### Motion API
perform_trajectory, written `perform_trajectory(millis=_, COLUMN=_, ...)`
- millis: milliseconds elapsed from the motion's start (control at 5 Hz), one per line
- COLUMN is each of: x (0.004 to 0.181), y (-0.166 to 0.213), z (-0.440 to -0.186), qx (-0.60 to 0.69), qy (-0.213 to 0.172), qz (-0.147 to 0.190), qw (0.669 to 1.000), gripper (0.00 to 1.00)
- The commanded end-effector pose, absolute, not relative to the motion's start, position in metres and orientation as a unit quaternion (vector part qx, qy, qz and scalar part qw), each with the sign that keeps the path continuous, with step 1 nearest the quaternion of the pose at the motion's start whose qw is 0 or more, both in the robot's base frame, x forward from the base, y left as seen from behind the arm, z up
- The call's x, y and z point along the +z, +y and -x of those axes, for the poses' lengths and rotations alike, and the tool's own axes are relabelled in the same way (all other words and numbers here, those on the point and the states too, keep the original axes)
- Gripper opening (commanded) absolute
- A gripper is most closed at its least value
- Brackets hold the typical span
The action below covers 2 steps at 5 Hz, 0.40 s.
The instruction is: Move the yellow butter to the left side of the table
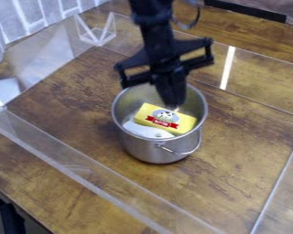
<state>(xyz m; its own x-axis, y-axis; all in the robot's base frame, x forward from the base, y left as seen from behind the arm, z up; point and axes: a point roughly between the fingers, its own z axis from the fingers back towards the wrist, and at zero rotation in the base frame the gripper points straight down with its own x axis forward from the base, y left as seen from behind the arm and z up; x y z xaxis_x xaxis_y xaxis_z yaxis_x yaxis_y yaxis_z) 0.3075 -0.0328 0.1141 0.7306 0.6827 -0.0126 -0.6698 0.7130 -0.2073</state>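
The yellow butter (161, 118), a flat yellow packet with a red-and-white label, lies inside the round steel pot (156, 151) at the middle of the dark wooden table (58, 101). My black gripper (172, 97) hangs straight down over the pot's far side, just above and behind the butter. Its fingers are pressed together with nothing between them. Whether the fingertips touch the butter I cannot tell.
Clear plastic sheeting (63, 157) edges the table along the front and left. A bright white strip shows on the clear plastic behind and to the right of the pot. Pale cloth or mesh (27, 20) sits at the far left corner.
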Motion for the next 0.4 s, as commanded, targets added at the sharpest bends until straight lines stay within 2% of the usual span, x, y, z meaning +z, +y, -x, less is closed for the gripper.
perform_trajectory(millis=0, x=0.147, y=-0.028, z=-0.32, qx=0.357, qy=-0.054, qz=0.106, qw=0.926, gripper=0.0)
perform_trajectory(millis=200, x=0.149, y=-0.04, z=-0.318, qx=0.389, qy=-0.053, qz=0.103, qw=0.914, gripper=0.0)
